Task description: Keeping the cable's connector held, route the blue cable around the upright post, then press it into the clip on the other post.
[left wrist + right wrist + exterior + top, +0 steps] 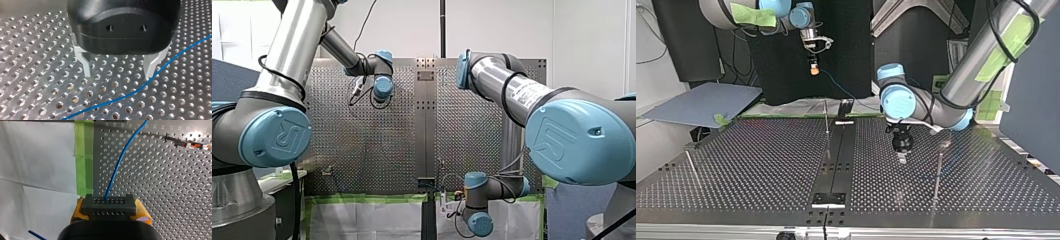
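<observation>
Perforated metal surface [761, 165] fills the scene; my left claw [120, 75] hangs low over it, metal fingers [86, 67] spread wide, gripping nothing. My right claw [110, 213], up by the edge with green tape [85, 157], pinches the dark connector [109, 203] between yellow pads [144, 214]. The blue cable [120, 162] runs from it across the surface, passing just beside one left finger.

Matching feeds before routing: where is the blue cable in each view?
Front view: not discernible.
Top view: blue cable slants from my right gripper down toward the far edge of the table.
Left wrist view: crosses the table just ahead of my left gripper.
Right wrist view: rises from the connector between yellow pads.
Shared landmark: perforated table.
</observation>
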Robot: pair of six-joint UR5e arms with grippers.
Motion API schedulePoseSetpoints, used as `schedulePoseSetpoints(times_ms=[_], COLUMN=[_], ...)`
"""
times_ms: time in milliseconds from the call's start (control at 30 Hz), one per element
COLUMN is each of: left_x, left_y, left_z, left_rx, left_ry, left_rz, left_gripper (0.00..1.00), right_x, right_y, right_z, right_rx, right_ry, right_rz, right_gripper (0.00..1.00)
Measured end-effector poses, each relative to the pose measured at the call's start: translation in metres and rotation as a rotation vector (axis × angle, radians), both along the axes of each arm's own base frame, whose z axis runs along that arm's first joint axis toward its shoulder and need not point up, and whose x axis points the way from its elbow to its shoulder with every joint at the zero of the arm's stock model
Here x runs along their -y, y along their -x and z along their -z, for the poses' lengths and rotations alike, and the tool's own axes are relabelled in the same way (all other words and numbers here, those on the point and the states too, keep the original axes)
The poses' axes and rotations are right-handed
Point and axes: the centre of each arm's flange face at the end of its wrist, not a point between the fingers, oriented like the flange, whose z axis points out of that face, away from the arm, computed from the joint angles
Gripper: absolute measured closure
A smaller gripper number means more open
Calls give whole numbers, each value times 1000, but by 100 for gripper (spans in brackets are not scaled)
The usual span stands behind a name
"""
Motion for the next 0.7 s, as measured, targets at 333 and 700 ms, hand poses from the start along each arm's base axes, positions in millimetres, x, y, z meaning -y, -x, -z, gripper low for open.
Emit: schedulePoseSetpoints(times_ms=[333, 700], left_x=[-4, -5], left_y=[-13, -26], left_z=[31, 46], left_rx=[-26, -26], left_ry=[-42, -50], left_rz=[-38, -40], left_gripper=[0, 0], right_x=[-1, -3], right_y=[-1, -2], right_z=[0, 0], right_rx=[0, -2], right_ry=[0, 0], right_rz=[-3, -6], right_gripper=[100, 100])
